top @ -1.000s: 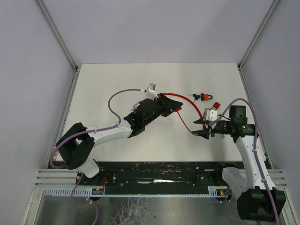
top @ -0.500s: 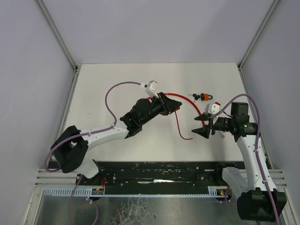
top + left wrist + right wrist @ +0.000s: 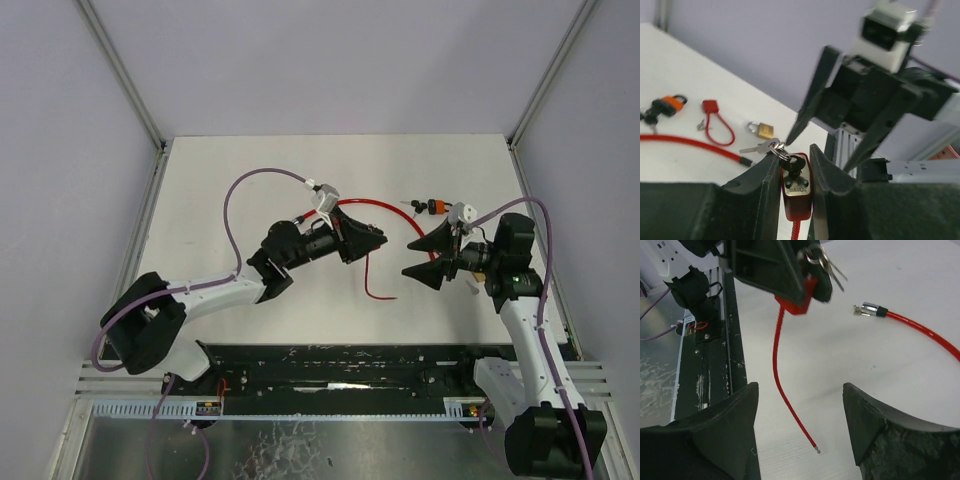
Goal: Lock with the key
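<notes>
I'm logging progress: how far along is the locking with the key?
Done: the key sits in the red cable lock. In hand: the left gripper clamps that lock, facing the right gripper, which is open and apart from it. To do: grip the key and turn it.

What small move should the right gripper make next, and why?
Probably ease the open right gripper forward onto the key. The key sits in the lock, which the left gripper holds, and the right fingers have not yet reached it.
</notes>
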You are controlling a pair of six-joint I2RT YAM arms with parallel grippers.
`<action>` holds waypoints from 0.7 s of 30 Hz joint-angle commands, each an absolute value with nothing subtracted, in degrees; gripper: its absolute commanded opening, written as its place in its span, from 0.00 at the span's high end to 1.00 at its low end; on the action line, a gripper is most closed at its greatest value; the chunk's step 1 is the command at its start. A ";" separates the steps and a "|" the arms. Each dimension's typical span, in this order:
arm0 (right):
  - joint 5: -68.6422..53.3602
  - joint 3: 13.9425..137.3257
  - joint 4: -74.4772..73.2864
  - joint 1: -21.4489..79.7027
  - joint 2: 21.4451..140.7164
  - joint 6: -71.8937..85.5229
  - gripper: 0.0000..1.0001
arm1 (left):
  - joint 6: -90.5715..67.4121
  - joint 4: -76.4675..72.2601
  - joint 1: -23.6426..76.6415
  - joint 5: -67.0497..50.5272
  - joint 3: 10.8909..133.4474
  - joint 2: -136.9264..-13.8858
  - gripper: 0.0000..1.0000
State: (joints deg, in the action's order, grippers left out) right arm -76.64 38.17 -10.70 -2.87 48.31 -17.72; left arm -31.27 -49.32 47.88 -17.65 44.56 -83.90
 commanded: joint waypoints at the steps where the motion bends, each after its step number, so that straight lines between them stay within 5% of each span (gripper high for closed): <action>1: -78.84 31.06 22.26 -2.37 48.25 11.34 0.26 | -27.61 -69.13 47.24 -29.39 43.98 -84.88 1.00; 21: -76.04 38.60 37.35 7.20 54.67 21.81 0.26 | -23.13 -79.07 46.57 -27.60 52.85 -91.06 1.00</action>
State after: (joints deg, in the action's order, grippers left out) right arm -77.30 34.74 30.59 5.10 52.29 19.14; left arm -24.75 -71.48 47.44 -28.91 48.05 -88.05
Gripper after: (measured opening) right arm 0.748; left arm 0.229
